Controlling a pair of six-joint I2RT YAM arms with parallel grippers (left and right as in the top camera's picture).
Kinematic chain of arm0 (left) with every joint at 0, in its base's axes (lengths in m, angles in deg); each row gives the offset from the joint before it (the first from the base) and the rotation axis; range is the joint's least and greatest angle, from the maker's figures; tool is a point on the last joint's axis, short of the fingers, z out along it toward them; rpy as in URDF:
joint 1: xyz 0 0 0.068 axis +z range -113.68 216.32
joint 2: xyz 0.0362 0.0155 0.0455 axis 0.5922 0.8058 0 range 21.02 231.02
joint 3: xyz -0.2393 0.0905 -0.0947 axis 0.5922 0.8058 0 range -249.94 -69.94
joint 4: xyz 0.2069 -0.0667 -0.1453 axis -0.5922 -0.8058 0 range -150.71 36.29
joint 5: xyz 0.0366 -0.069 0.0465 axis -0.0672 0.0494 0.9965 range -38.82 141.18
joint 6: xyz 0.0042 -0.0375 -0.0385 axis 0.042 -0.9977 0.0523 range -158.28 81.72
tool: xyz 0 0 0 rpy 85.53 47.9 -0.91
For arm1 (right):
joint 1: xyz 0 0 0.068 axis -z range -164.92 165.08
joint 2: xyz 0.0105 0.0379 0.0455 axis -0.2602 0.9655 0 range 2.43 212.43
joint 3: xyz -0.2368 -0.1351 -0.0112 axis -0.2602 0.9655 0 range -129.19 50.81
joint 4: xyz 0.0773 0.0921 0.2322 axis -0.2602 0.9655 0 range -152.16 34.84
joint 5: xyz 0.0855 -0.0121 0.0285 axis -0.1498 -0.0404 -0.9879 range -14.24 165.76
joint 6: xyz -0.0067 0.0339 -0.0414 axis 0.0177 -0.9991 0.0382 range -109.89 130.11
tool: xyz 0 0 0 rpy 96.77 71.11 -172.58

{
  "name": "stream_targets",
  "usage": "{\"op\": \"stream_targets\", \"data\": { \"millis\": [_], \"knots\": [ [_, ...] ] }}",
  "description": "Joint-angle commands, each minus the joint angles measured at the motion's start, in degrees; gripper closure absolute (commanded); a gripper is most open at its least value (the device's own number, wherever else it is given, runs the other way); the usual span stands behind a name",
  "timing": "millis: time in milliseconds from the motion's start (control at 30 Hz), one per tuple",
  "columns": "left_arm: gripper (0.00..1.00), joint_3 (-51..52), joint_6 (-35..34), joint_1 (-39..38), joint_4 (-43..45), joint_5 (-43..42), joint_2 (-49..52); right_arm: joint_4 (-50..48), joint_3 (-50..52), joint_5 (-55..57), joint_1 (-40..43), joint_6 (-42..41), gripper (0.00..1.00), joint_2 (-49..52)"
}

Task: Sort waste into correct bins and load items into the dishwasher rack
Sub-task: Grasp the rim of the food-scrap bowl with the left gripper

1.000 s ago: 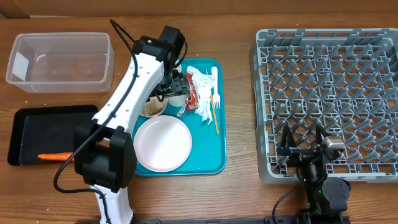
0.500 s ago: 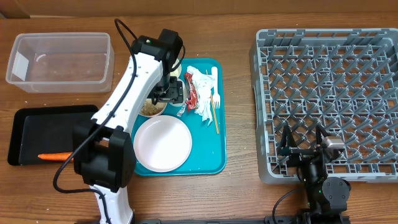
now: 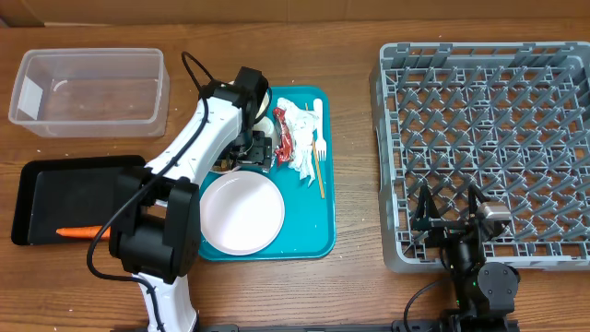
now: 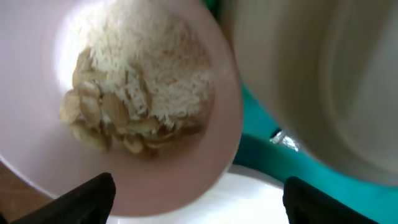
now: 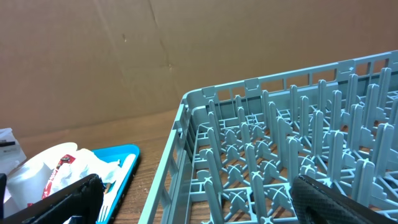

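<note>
1 bowl (image 4: 211, 124) of scraps (image 4: 130, 106) sits on the teal tray (image 3: 318, 231) under the left pincer (image 4: 214, 200), jaws spread, empty; the right pincer (image 5: 199, 205) rests released by the rack (image 5: 280, 155). A shallow rim grip could tip it, spilling scraps.

There were one clear plastic rectangular tub (image 3: 92, 92), one shallow black rectangular tray (image 3: 64, 189), one orange carrot (image 3: 81, 232), one round white plate (image 3: 241, 214) and one square grey plastic rack (image 3: 484, 129).

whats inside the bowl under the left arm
Pale rice-like grains and beige scraps heaped in the bowl, by the left wrist view. From overhead the left arm hides most of it, and what lies beneath the heap cannot be seen.
</note>
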Motion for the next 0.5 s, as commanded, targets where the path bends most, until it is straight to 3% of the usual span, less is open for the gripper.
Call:
{"op": "stream_targets", "data": {
  "millis": [0, 67, 200, 400, 467],
  "knots": [
    [0.12, 0.98, 5.38, 0.42, 0.48, -0.22, 0.2, -0.44, 0.59, 0.13, 0.22, 0.24, 0.0, -0.46],
    [0.12, 1.07, 7.08, 0.42, 0.96, -0.57, 0.2, -0.44, 0.59, 0.13, 0.22, 0.22, 0.0, -0.46],
    [0.35, 1.16, 7.69, 0.42, 2.47, 1.66, 0.2, -0.44, 0.59, 0.13, 0.22, 0.24, 0.0, -0.46],
    [0.36, 1.6, 10.16, 0.33, 3.91, 2.25, 0.5, -0.44, 0.59, 0.13, 0.22, 0.22, 0.0, -0.46],
    [0.42, 2.01, 10.27, 0.28, 4.07, 2.25, 0.59, -0.44, 0.59, 0.13, 0.22, 0.24, 0.0, -0.46]
  ]
}}
